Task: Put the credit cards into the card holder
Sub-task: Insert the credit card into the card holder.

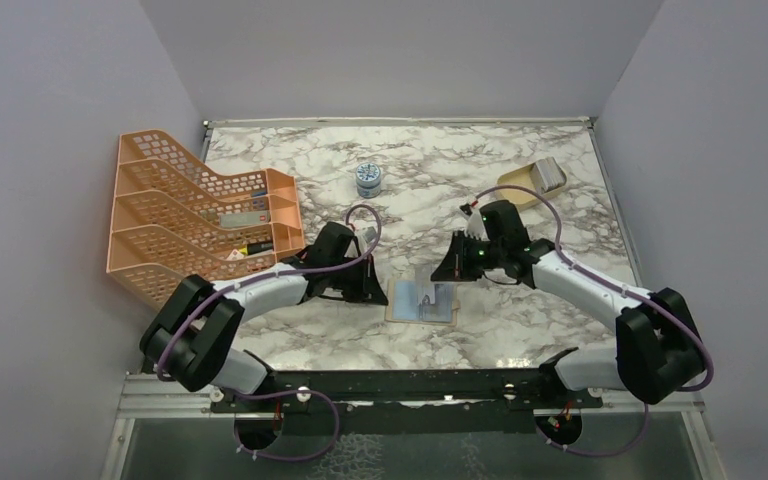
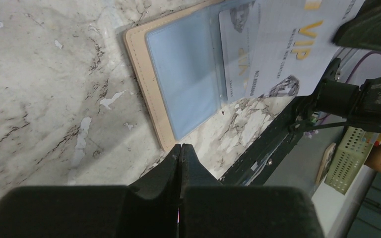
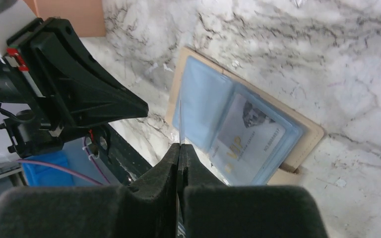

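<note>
We see the card holder (image 1: 422, 302) open at lower centre; our right gripper (image 3: 180, 147) pinches a credit card (image 2: 297, 49), left gripper (image 2: 180, 148) closed, empty

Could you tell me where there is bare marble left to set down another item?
Bare marble lies between the round tin and the beige dish, and along the far edge. It is crowded around the card holder, where the left tool and right tool, pinching a credit card, meet.

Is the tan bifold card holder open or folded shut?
Open: the tan bifold card holder lies spread flat, both pale blue pocket panels up, one silvery VIP card in a pocket.
</note>
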Motion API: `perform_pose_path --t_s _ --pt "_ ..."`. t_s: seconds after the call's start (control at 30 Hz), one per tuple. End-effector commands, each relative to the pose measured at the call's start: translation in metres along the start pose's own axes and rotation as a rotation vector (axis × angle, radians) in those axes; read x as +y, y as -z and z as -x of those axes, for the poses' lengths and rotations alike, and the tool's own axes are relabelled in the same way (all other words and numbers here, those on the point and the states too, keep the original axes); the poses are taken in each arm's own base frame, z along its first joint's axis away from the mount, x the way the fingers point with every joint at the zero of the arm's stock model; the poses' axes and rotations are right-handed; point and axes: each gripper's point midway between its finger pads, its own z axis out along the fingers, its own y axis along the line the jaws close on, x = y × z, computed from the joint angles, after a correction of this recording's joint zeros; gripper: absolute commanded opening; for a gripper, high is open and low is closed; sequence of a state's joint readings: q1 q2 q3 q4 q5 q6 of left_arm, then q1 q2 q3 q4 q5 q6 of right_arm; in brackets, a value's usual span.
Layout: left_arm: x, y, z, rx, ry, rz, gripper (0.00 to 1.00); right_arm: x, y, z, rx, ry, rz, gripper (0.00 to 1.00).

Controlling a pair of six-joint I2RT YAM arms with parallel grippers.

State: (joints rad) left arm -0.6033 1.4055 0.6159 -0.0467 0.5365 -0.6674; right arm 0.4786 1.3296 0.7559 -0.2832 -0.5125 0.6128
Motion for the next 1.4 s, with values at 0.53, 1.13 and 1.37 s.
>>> perform_pose_path --t_s 0.53,1.13,1.37 --pt "0.019 -0.025 -0.013 0.042 0.091 -0.011 0.0 -0.047 -0.021 -0.045 0.045 -0.144 -0.089 0.01" --pt "0.027 -0.023 -0.028 0.046 0.089 0.036 0.0 -0.064 -0.035 -0.042 0.02 -0.161 -0.132 0.01" --pt "0.025 -0.024 -0.031 0.043 0.093 0.031 0.0 -0.065 -0.041 -0.041 0.013 -0.164 -0.119 0.01"
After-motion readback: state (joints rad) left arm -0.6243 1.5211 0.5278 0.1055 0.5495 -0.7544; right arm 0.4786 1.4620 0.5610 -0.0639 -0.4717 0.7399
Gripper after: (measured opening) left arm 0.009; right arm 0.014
